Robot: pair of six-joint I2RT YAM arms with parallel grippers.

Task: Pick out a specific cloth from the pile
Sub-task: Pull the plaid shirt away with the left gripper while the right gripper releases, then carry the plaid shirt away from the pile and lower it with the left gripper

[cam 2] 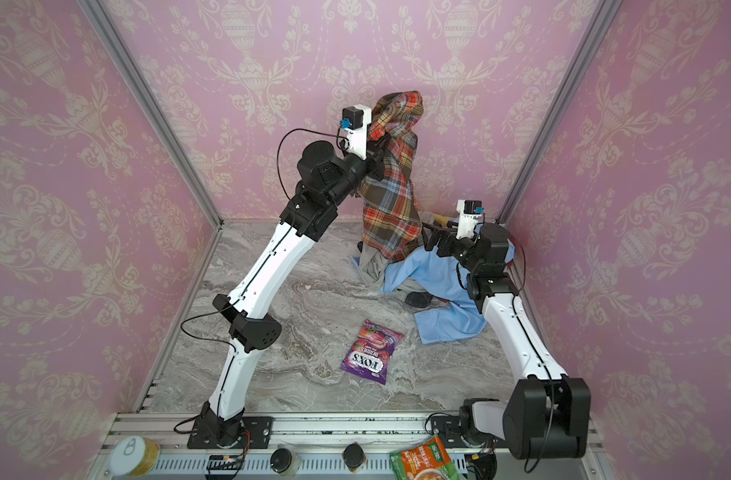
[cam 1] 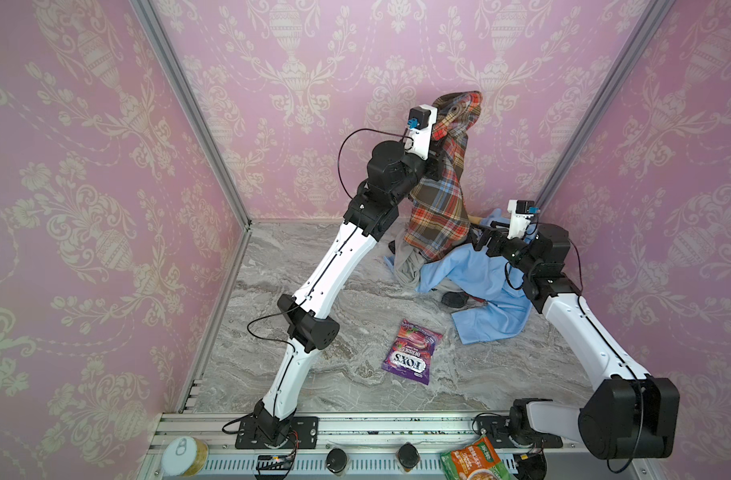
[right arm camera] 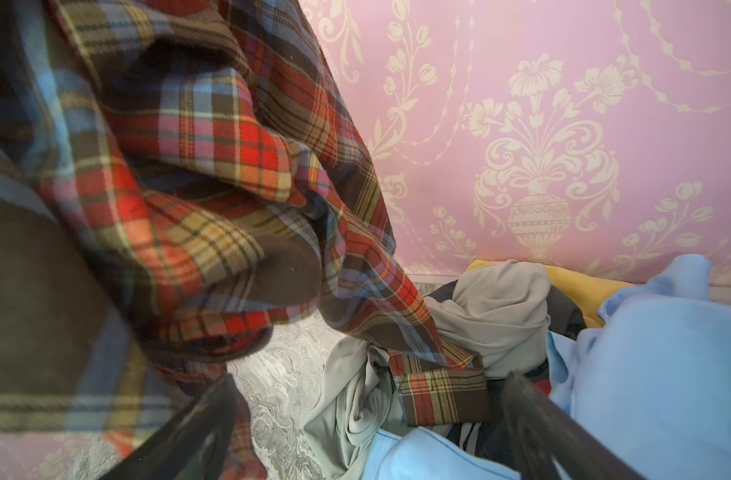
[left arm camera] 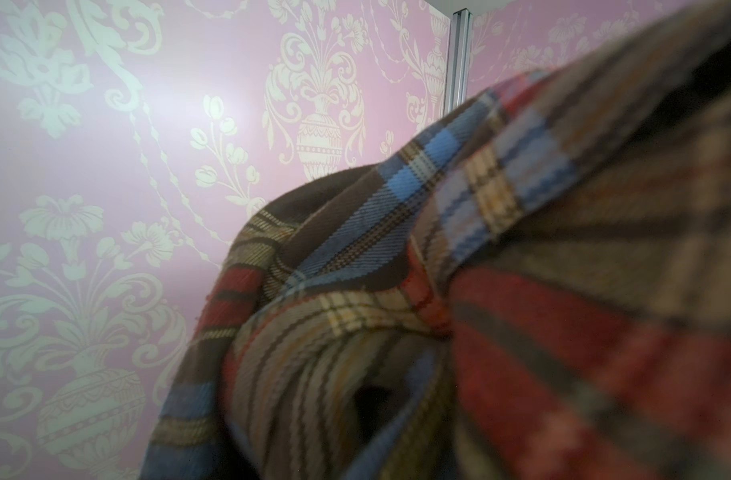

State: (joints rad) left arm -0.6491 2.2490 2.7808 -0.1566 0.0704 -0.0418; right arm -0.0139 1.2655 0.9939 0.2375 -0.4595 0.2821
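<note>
Fingers of left gripper (cam 1: 437,163): buried under plaid folds, judged clamped on the cloth (cam 1: 438,208). It hangs high above the table (cam 1: 305,374), likely to peel it off the pile (cam 1: 476,274). Right gripper (right arm camera: 368,436): fingers spread wide, empty, well above pile. Cuff (right arm camera: 438,392) lies on grey garment (right arm camera: 501,316). Left fingertips unseen.

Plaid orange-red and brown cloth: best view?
A top view: the plaid cloth shows full length, hanging to the heap of light blue and grey garments. Left wrist: blurred folds only. Right wrist: its lower part.
</note>
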